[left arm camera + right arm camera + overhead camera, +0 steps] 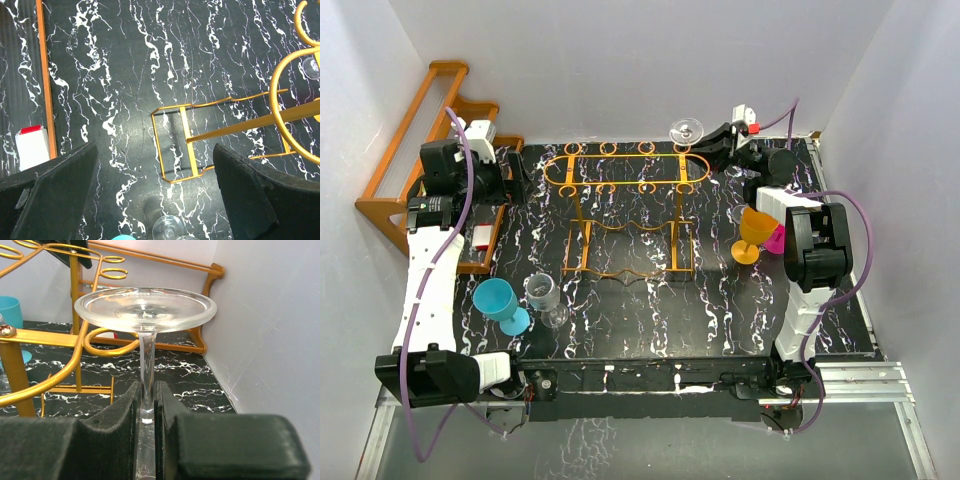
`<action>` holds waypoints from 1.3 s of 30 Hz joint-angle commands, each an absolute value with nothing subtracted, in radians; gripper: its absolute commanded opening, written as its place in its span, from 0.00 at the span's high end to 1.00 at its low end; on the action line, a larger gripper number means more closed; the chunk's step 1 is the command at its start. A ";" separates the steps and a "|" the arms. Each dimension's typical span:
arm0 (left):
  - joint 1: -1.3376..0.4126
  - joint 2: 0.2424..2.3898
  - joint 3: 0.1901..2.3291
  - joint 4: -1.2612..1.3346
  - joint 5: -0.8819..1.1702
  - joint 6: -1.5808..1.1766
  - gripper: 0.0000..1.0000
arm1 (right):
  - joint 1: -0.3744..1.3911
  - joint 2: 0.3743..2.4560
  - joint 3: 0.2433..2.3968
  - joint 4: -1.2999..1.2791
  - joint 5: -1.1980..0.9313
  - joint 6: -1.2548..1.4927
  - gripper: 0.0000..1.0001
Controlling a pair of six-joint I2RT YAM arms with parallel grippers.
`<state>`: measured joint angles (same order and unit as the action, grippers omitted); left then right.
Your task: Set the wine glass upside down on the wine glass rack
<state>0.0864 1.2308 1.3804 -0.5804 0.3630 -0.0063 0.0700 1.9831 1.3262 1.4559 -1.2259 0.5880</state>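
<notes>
A clear wine glass hangs upside down, foot up, at the rack's far right end. My right gripper is shut on its stem; its round foot sits above my fingers, and its bowl is hidden below them. The orange-gold wire wine glass rack stands mid-table, and its looped rail lies just left of the stem. My left gripper is open and empty, raised just left of the rack, fingers wide apart.
A brown wooden stepped rack lines the left wall, with a white and red block by it. A teal cup and a clear glass stand front left. An orange goblet and a pink piece stand right. White walls enclose the table.
</notes>
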 commanded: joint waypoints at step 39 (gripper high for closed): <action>0.093 1.215 1.385 -0.580 0.386 -0.020 0.03 | 0.089 1.882 1.214 1.767 -1.228 0.527 0.57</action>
